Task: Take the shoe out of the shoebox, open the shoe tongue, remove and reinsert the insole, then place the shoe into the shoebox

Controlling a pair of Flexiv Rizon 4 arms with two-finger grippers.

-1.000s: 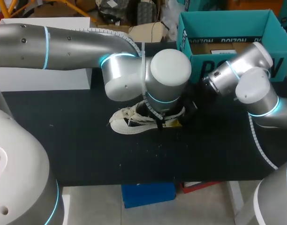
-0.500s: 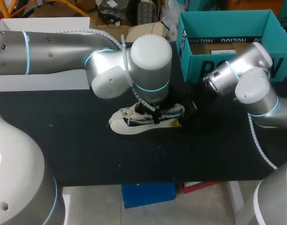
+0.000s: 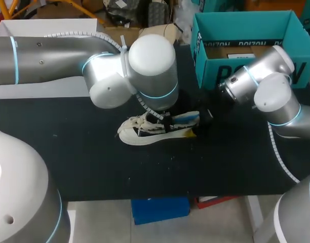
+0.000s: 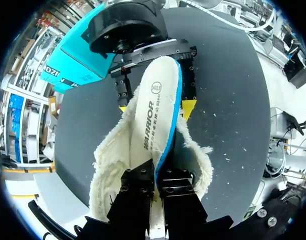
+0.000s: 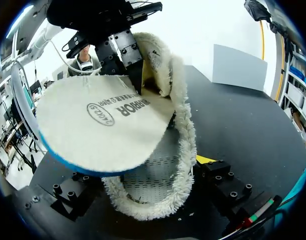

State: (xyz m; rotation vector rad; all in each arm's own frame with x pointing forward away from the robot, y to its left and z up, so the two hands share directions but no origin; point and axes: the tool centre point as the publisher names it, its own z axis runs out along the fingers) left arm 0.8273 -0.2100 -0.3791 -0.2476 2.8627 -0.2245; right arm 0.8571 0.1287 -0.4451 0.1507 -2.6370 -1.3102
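Two holds are being used: overhead, the shoe is lying on the table near the shoebox; left wrist, the insole is being pinched between the closed fingers of the left gripper, best drawn out slowly; right wrist, the heel is being clamped between the wide-set fingers of the right gripper.

A line of dark capital letters and a small oval stamp with digits are printed on the white fleecy insole with a blue edge. Block lettering stands on the teal cardboard shoebox, on its inner and outer walls.
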